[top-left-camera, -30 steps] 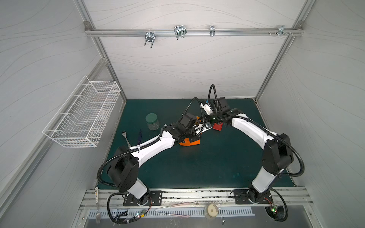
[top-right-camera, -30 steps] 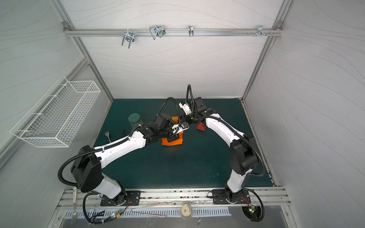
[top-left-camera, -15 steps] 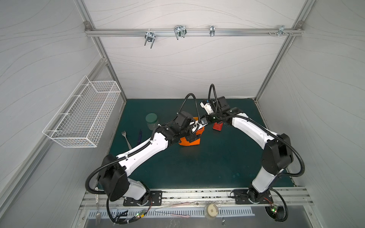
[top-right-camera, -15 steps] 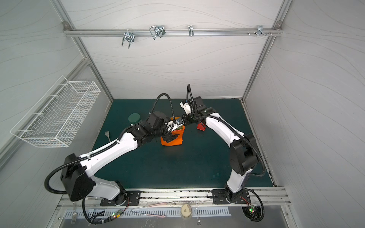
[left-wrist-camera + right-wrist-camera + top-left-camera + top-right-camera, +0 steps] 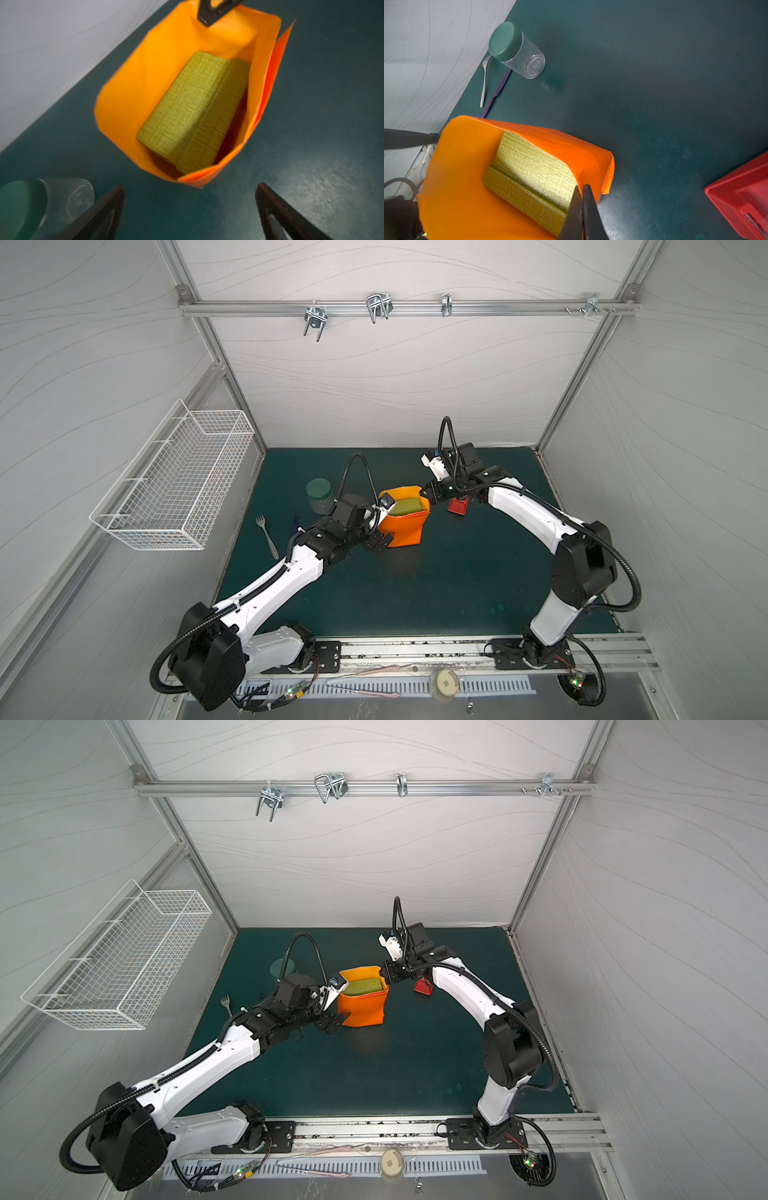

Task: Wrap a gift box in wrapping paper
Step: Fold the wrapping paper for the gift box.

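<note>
The yellow-green gift box lies inside the orange wrapping paper, which stands up around it like an open bag. In both top views my right gripper is at the paper's far right top corner. The right wrist view shows that gripper shut on the paper's upright edge, next to the box. My left gripper is open, just off the paper's near left side, holding nothing.
A red tape dispenser sits right of the paper, under the right arm. A green-lidded glass jar, a fork and a purple knife lie to the left. A wire basket hangs on the left wall.
My left gripper opened, let go of the paper and drew back to the left. My right gripper closed on the paper's top edge. The paper now stands up around the box.
</note>
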Available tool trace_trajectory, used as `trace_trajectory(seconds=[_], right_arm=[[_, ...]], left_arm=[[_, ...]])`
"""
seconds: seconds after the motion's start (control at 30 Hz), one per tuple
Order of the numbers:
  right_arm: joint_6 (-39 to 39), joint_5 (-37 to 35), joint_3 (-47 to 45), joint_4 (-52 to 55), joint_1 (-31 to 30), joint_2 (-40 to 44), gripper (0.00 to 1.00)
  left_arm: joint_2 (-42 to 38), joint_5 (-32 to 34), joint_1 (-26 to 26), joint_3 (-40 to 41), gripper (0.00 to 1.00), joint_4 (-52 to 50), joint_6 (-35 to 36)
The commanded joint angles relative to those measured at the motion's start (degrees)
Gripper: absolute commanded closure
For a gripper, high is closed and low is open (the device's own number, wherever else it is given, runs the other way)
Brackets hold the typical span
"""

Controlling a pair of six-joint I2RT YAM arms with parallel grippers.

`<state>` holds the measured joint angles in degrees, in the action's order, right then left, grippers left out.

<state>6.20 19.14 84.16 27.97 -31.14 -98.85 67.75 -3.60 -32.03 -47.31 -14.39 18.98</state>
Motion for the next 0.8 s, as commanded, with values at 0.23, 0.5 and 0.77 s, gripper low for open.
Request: trace_trajectory(seconds=[0.23, 0.5, 0.77], right_arm=[[-1.00, 0.33, 0.98, 0.95, -1.12, 0.58, 1.00], [-1.49, 0.17, 0.74, 0.63, -1.21, 0.85, 1.00], [-1.77, 0.71, 0.86, 0.34, -1.25, 0.39, 1.00]], left_arm=[[9.42, -6.00, 5.41, -6.70, 0.00, 10.54, -12.08], [14.21, -10.97, 6.54, -9.72, 0.05, 10.68, -15.31], [18.67, -9.85, 8.68, -9.84, 0.28, 11.70, -17.21]])
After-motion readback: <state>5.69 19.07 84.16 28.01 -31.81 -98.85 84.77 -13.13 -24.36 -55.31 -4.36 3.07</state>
